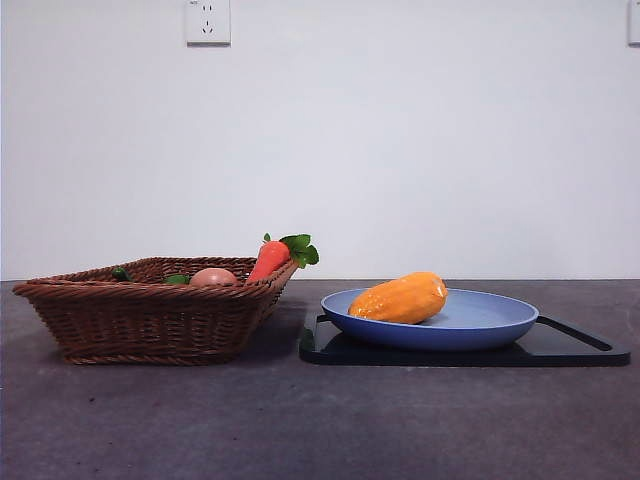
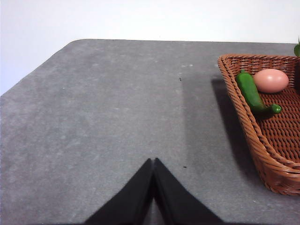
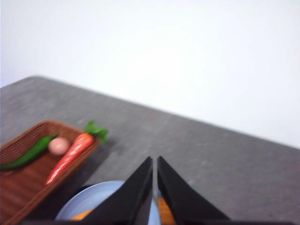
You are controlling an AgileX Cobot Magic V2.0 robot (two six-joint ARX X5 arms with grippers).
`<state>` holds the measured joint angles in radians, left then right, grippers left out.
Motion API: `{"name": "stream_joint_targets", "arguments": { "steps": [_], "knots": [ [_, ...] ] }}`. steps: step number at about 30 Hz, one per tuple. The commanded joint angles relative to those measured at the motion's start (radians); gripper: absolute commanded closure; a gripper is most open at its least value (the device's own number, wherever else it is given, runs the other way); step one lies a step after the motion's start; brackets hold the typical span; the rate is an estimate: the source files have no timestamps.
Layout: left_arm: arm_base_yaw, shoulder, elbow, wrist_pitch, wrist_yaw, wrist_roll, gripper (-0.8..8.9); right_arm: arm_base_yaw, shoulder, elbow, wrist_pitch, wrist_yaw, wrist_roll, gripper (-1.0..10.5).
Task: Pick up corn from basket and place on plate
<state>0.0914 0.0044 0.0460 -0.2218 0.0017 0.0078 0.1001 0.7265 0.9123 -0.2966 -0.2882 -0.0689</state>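
Grey matte surface (image 1: 300, 430), plain white wall behind, socket (image 1: 207, 21) above basket (image 1: 150, 320). No readable writing. Corn (image 1: 400, 298) lies on plate (image 1: 470, 322), right of basket. Left gripper (image 2: 153, 161) and right gripper (image 3: 154, 160): jaws closed, empty.

Left hand (image 2: 153, 161) and right hand (image 3: 154, 160): smooth matte-black jaws, each tapering to a point.

Corn (image 1: 401, 298): a bumpy yellow-orange cob, laid on its side in the left half of the plate, tapered end turned toward the left rim.
Plate (image 1: 500, 322): round, shallow, light blue, raised rim; set flat on a black tray on the right part of the table.
Basket (image 1: 150, 318): brown woven wicker, slanted sides, stood upright on the left part of the table, just beside the plate.
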Motion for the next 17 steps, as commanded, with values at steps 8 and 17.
{"name": "stream_joint_targets", "arguments": {
  "steps": [8, 17],
  "knots": [
    [0.003, -0.002, -0.021, -0.018, 0.005, -0.005, 8.10, -0.176, -0.368, -0.488, 0.340, 0.037, 0.035, 9.4],
    [0.003, -0.002, -0.021, -0.018, 0.005, -0.005, 8.10, -0.197, -0.611, -0.736, 0.378, 0.099, 0.036, 9.4]
  ]
}}
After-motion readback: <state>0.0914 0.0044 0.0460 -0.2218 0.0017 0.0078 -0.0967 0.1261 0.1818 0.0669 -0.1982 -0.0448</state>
